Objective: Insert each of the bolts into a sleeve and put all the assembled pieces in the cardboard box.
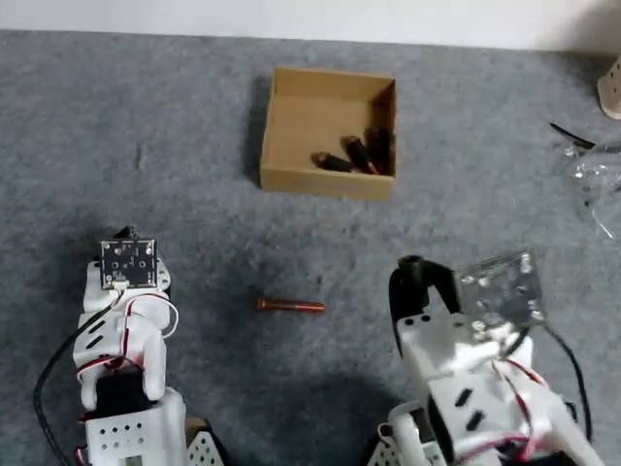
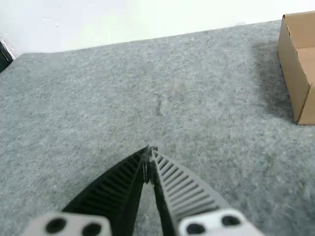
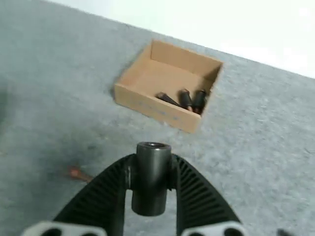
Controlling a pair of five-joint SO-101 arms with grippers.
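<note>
On the grey-felted bench [image 1: 146,126], we see two arms stationed side by side. The right gripper [image 3: 150,169] is clamped on a black sleeve [image 3: 150,189], whose hollow end pokes out past the ribbed fingers [image 3: 194,189]. The left gripper [image 2: 149,156] has its two fingers pressed together with nothing between them, over bare felt off to the left of the bolt and apart from it.

A single copper-coloured bolt [image 1: 291,306] lies flat on the felt between the two arms, its head turned toward the left arm and touching neither gripper.

Farther back stands the open cardboard box [image 1: 325,182], square-on to the arms. We count three dark assembled pieces [image 1: 357,153] inside it, lying close together in the near right corner — one of them rests against the right wall. The rest of the box floor is bare cardboard.

At the right edge of the bench, well apart from the box, lies a clear plastic item [image 1: 592,175] — we cannot tell what it is.
</note>
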